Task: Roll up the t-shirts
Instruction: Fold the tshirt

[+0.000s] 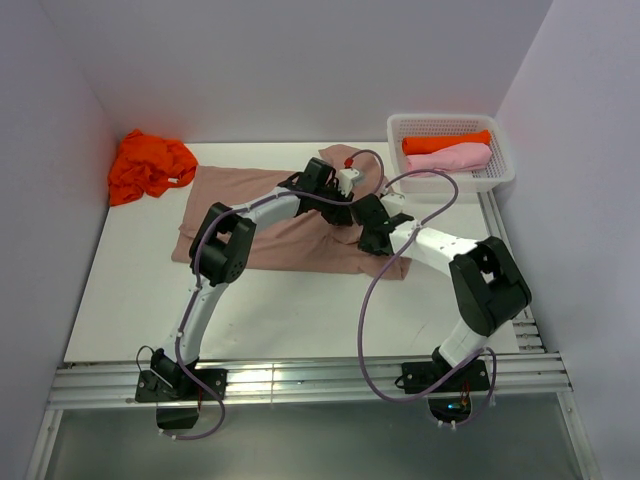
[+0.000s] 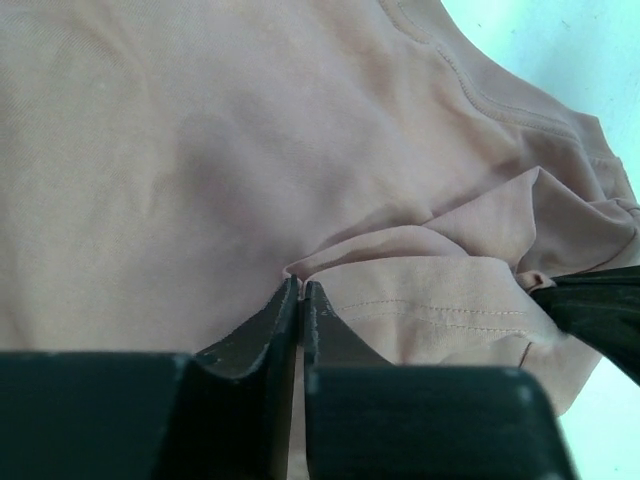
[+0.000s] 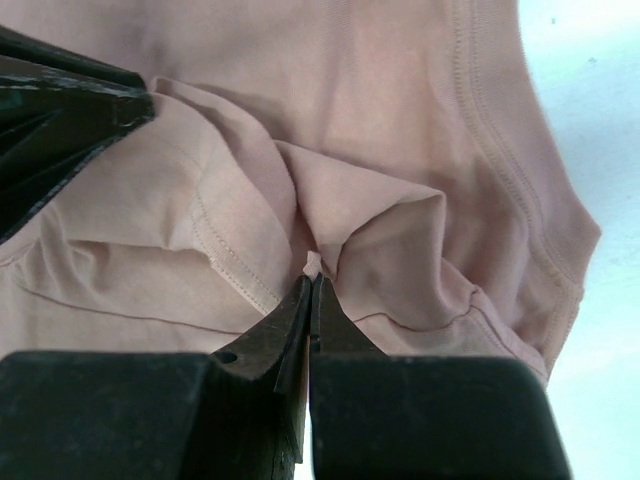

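Since both jaws are pinched shut on only thin puckers of the pinkish-brown t-shirt (image 1: 290, 245), spread across the worktop (image 1: 130, 300), at its 3 o'clock end, the cloth may slip free when pulled, or one layer may lift alone, leaving the roll loose and crooked

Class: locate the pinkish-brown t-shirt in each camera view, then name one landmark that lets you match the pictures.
Top external: pinkish-brown t-shirt spread flat across the middle of the table.
Left wrist: fills nearly the whole frame.
Right wrist: fills all but the right edge.
Shared landmark: the bunched fold pinched by the left claw and right claw.
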You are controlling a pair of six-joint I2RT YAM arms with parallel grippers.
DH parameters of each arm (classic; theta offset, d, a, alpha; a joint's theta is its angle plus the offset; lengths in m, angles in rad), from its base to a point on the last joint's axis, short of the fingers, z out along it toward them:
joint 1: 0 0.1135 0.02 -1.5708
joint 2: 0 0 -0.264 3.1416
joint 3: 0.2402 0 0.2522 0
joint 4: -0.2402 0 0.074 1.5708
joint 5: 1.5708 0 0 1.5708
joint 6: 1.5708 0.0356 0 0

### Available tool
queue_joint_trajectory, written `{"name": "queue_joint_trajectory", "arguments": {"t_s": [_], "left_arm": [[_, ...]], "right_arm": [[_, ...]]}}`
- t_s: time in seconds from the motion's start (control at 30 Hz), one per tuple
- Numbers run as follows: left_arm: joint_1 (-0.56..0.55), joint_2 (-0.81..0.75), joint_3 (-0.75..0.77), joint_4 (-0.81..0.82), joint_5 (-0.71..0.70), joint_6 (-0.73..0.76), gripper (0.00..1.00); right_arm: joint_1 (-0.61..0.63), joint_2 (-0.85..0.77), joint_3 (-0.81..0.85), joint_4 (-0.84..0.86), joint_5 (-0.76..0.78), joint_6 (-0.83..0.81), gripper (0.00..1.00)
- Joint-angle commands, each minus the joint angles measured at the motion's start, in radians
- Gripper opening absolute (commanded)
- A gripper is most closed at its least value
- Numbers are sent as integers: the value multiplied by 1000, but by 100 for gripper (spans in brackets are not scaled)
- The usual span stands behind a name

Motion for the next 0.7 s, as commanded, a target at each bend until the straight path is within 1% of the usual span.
{"name": "queue_joint_trajectory", "arguments": {"t_s": [0.0, 0.1, 0.23, 0.27, 0.4, 0.53, 0.67], "left_arm": [[-7, -41, -2, 41, -13, 3, 7], [-5, -75, -39, 62, -48, -3, 0], [6, -118, -73, 88, -97, -23, 0], [16, -124, -80, 96, -106, -31, 0], [50, -164, -129, 136, -110, -80, 0], [81, -182, -134, 140, -113, -83, 0], [102, -175, -125, 139, -119, -89, 0]], "right_arm": [[-17, -49, 18, -24, 40, -17, 0], [-37, -34, 53, -38, 39, -37, 0], [-77, 5, 128, -66, 40, -80, 0], [-86, 17, 168, -72, 40, -98, 0], [-120, 102, 272, -100, 46, -143, 0], [-135, 184, 398, -121, 52, -181, 0], [-146, 255, 487, -138, 56, -207, 0]]}}
